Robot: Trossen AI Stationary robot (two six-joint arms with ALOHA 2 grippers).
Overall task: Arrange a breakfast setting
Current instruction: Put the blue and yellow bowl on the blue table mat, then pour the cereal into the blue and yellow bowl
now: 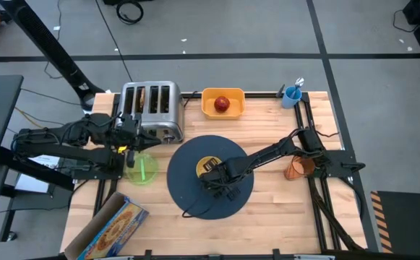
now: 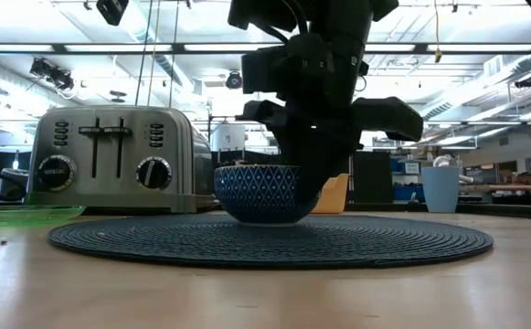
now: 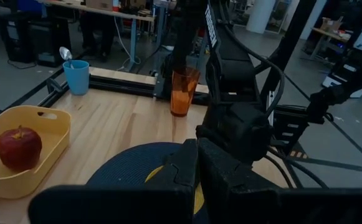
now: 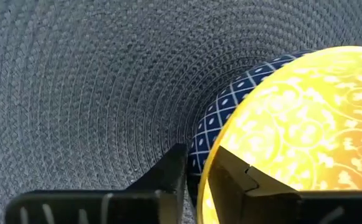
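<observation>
Straddling the rim of the small yellow bowl with a blue diamond-patterned outside [image 4: 293, 124], my right claw [image 4: 196, 171] has one finger outside the wall and one inside; the grip looks slack, but I cannot tell whether it has let go. The bowl sits on the large dark blue-grey woven round mat [image 1: 188, 191] in the lower centre of the high view, so that step looks done.

My left claw [image 1: 128, 131] waits clenched and empty at centre left, beside the silver four-slot toaster [image 1: 150, 110] and above the small green translucent plate [image 1: 142, 170].

Still to bring over, I judge: the plate, the brown toast slices [image 1: 152, 99] in the toaster slots, the red apple [image 1: 223, 104] in the yellow rectangular tub [image 1: 223, 112] at top centre, the orange translucent cup [image 1: 296, 168] at the worktop's right edge, and the spoon [image 3: 65, 53] standing in the blue cup [image 3: 76, 76].
</observation>
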